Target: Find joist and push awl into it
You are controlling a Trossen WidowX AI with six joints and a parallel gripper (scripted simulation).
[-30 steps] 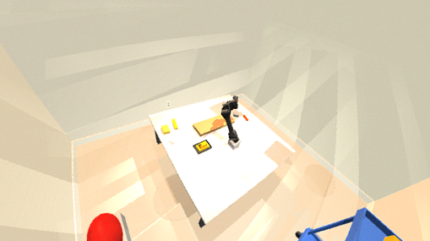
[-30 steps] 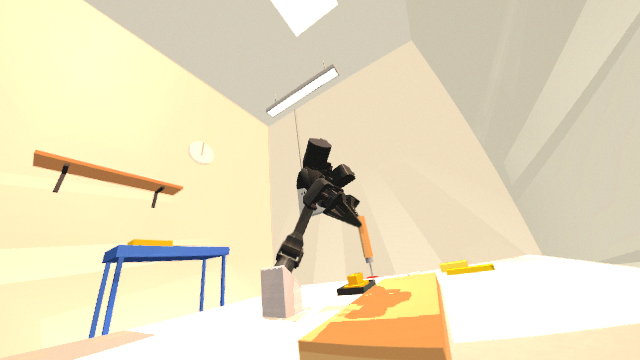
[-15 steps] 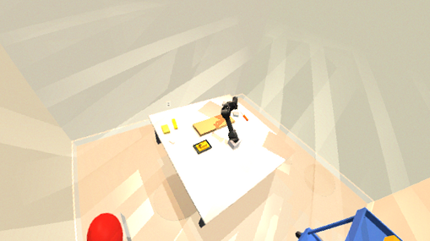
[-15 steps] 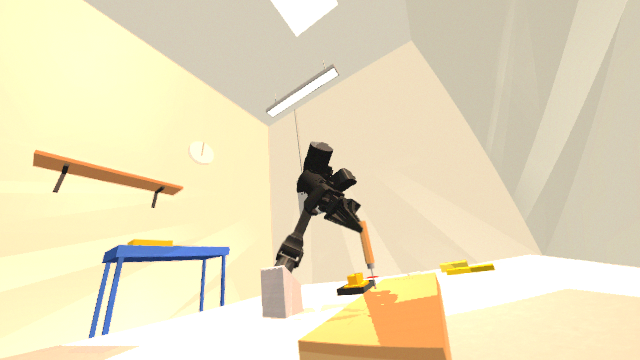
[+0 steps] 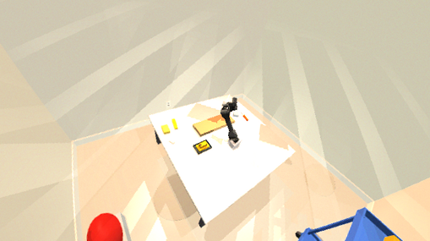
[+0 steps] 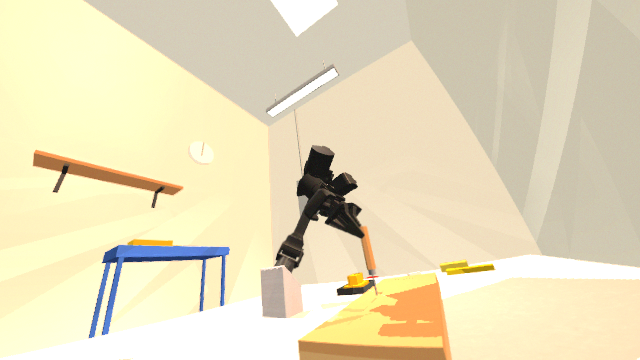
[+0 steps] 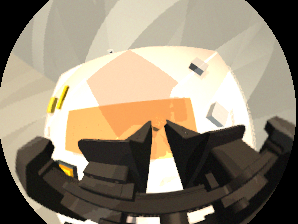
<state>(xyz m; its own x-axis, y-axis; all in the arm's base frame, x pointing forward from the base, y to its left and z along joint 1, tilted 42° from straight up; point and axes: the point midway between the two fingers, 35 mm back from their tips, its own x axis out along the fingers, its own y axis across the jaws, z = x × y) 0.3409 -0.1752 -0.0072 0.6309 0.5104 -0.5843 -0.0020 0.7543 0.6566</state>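
Observation:
The wooden floor panel (image 5: 201, 129) (image 6: 350, 330) (image 7: 83, 123) lies flat on the table. My gripper (image 6: 364, 234) (image 7: 157, 123) is shut on the awl, near the top of its handle. The awl (image 6: 369, 252) has an orange handle and hangs nearly upright over the panel, leaning slightly. Its thin shaft ends at or just above the panel's surface; I cannot tell whether it touches. The yellow stud finder (image 5: 204, 144) (image 6: 355, 279) sits in the black tray (image 6: 350, 290). A small red mark shows by the awl's shaft. No hole can be made out.
Two yellow pieces (image 5: 165, 129) (image 5: 174, 124) (image 6: 470, 270) lie beyond the panel's far end from the arm. An orange-red item (image 5: 245, 117) lies near a small pale block (image 5: 235, 114). The arm's pale base block (image 6: 282, 295) stands beside the panel.

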